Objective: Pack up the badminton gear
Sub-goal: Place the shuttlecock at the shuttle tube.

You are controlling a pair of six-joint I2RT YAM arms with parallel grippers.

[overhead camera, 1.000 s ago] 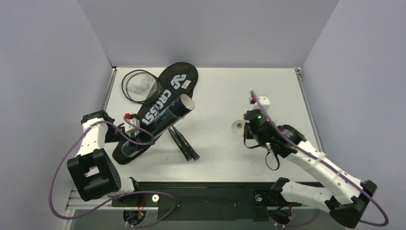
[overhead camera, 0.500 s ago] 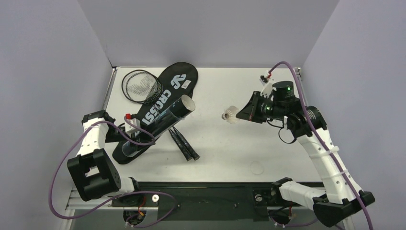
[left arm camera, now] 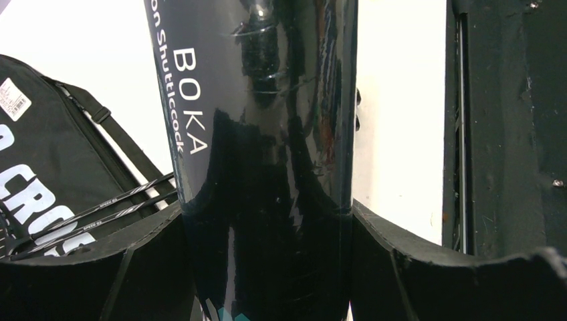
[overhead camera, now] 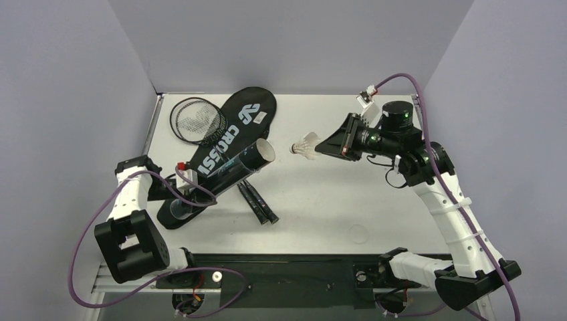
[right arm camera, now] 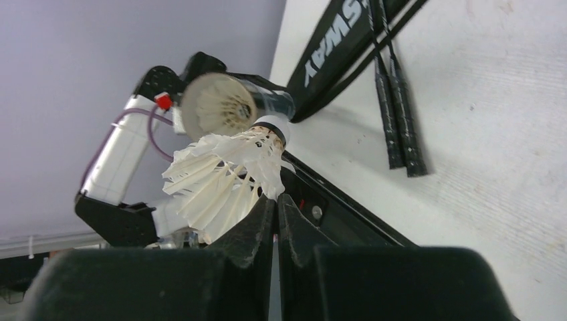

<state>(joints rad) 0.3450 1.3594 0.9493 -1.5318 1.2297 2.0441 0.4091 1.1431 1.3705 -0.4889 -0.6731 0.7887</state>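
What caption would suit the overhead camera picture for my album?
Right gripper pinches a white shuttlecock just short of the open black tube clamped in the left gripper.

Left wrist view. I see my left gripper (left arm camera: pixel 267 224) clasping a glossy black tube (left arm camera: pixel 267 134) that runs up the middle of the frame. Its black fingers (left arm camera: pixel 87 274) press against the tube's two flanks. White lettering on the tube reads "BOKA", and a trace of teal print shows at its lower end. To the left lies a black racket bag (left arm camera: pixel 47 154) bearing a white barcode label (left arm camera: pixel 15 97), with two thin racket shafts (left arm camera: pixel 100 210) crossing it diagonally. The white table (left arm camera: pixel 394 100) shows on both sides of the tube, and a dark rail (left arm camera: pixel 515 120) borders it on the right.
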